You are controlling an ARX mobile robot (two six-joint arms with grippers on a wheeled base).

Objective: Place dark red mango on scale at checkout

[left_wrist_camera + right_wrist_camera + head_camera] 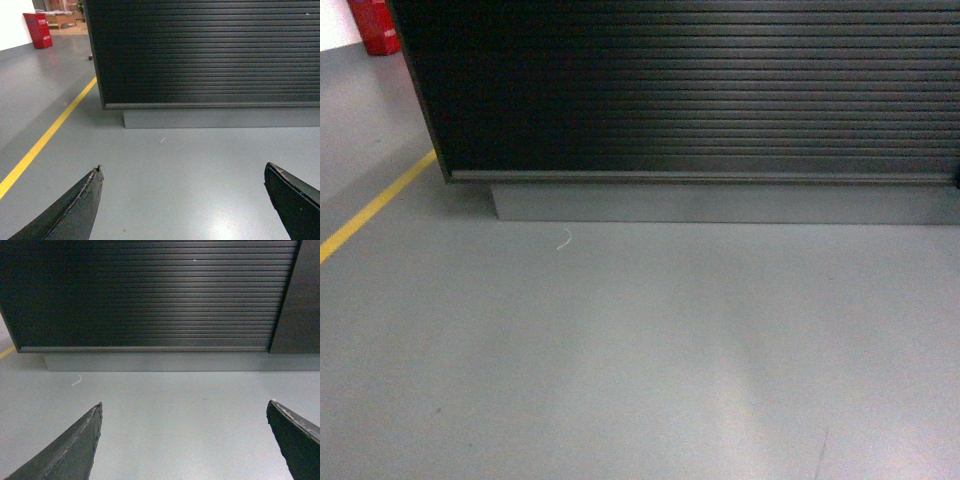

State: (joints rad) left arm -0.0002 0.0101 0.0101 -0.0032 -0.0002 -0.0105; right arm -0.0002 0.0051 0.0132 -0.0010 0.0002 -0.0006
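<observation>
Before ribbed checkout [700,90], L gripper [182,200] & R gripper [184,440] spread wide, empty; no legible text.

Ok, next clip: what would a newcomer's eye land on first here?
The checkout, its dark ribbed front filling the top of every view above a grey plinth. Next the yellow floor line running along the left, with a red box far behind it. Both the left gripper and right gripper hang open and empty over bare grey floor.

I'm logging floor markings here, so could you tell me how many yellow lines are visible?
1: the yellow line runs diagonally across the grey floor, left of the checkout. Others may lie outside the views.
</observation>
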